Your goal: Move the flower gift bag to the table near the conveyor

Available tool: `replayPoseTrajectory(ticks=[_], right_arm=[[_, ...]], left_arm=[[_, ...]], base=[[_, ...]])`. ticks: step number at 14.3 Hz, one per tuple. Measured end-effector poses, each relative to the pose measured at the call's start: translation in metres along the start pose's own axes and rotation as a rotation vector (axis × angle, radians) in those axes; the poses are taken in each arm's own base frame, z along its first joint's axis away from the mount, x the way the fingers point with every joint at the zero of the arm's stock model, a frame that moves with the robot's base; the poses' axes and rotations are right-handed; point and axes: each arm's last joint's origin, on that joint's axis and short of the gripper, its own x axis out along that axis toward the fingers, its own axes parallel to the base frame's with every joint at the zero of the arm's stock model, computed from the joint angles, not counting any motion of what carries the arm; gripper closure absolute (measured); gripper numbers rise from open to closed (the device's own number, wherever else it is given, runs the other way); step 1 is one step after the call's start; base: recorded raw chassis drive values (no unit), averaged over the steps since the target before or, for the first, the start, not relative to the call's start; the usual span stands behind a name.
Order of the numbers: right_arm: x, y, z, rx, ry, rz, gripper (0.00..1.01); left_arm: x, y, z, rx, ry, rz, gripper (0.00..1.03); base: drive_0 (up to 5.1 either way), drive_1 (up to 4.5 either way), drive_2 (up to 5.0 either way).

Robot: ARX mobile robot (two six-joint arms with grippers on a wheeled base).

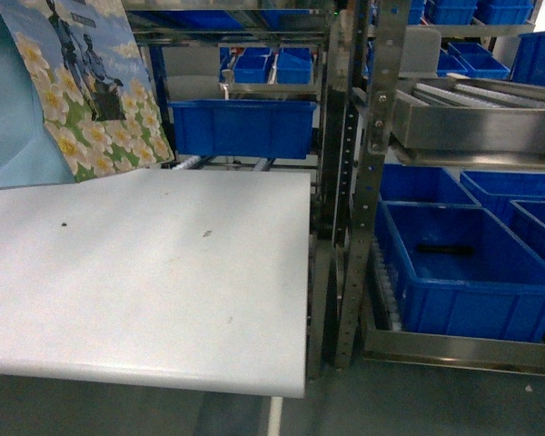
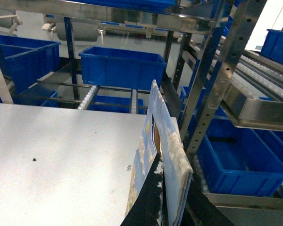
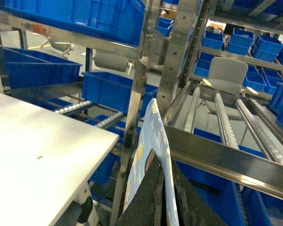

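Observation:
The flower gift bag (image 1: 91, 91), printed with yellow-white flowers and a pale blue side, hangs tilted at the top left of the head view, over the far left of the white table (image 1: 145, 272). Whether its lower edge touches the table I cannot tell. Neither gripper shows in the head view. In the left wrist view my left gripper (image 2: 167, 181) is shut on the bag's upper edge (image 2: 172, 155). My right gripper (image 3: 166, 170) is likewise shut on the bag's rim (image 3: 148, 136). The conveyor (image 3: 221, 117) with its roller tracks runs on the rack right of the table.
Steel rack uprights (image 1: 345, 182) stand close to the table's right edge. Blue bins sit behind the table (image 1: 241, 127) and low on the right (image 1: 454, 272). More rollers (image 2: 87, 96) lie beyond the table's far edge.

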Motion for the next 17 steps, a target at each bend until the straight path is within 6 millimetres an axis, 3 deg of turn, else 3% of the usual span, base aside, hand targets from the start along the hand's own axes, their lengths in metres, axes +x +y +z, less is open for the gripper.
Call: replayPoseTrajectory(ticks=[17], right_arm=[[0.0000,0.0000,0.0001,0.000,-0.001,0.000,0.99]], left_arm=[[-0.0001,0.0000,0.0003,-0.001,-0.002,0.000,1.01]], base=[[-5.0,2.40,2.4]])
